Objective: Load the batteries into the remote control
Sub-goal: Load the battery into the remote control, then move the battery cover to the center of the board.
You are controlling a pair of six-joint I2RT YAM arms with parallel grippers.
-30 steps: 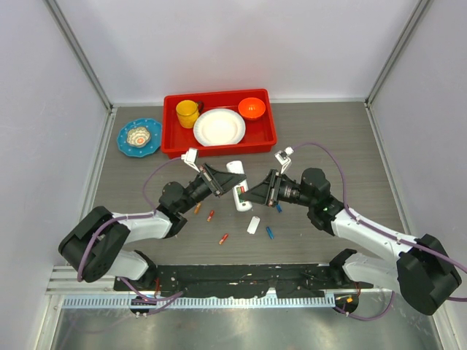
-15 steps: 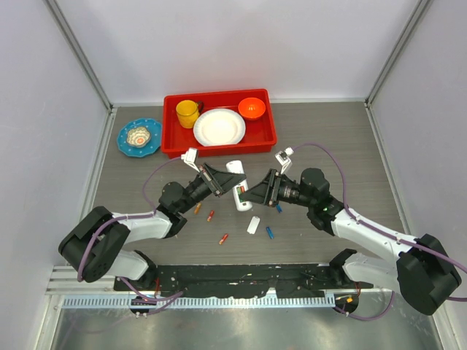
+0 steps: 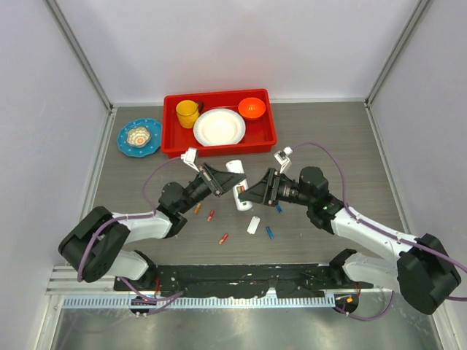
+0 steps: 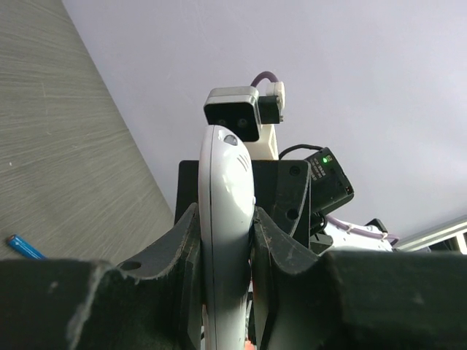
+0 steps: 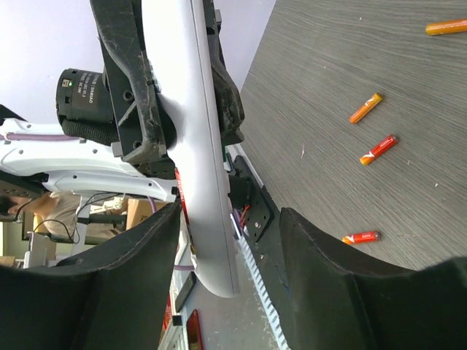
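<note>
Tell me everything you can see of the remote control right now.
The remote control is a slim white handset of smooth, glossy-looking plastic with rounded ends. The left tool is shut on it, its fingers pressing both broad faces. It is held near mid-table, in front of the red tray. Both wrist views see it edge-on. From above, small red and green marks show on its upward face. The right tool stands open around its other end; whether it touches is unclear.

Left tool [image 3: 225,179] clamped tight, right tool [image 3: 248,192] facing it (jaws parted).
</note>
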